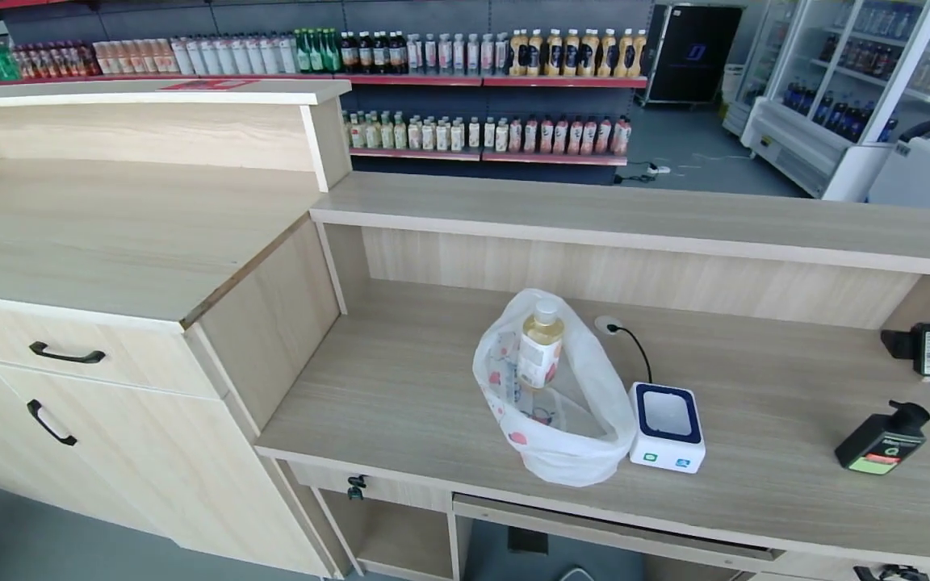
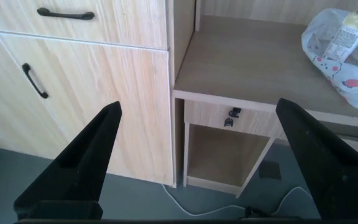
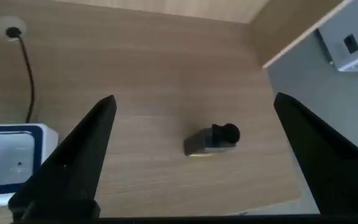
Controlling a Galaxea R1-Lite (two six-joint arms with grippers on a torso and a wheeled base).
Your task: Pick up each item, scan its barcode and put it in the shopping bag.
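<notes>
A white plastic shopping bag (image 1: 570, 428) stands open in the middle of the counter, holding an upright bottle of amber drink (image 1: 542, 343). Just right of it sits the white and blue barcode scanner (image 1: 667, 426). A black pump bottle (image 1: 883, 440) stands near the counter's right end. My right gripper (image 3: 194, 101) hangs open above this pump bottle (image 3: 211, 140), apart from it, with the scanner (image 3: 11, 152) off to one side. My left gripper (image 2: 199, 107) is open and holds nothing, raised in front of the cabinet, with the bag (image 2: 347, 62) farther off.
A taller wooden cabinet (image 1: 110, 242) with black-handled drawers stands left of the counter (image 1: 400, 387). A raised ledge (image 1: 634, 214) runs along the counter's back. The scanner's black cable (image 1: 634, 347) runs to a hole behind the bag. Drink shelves and fridges stand beyond.
</notes>
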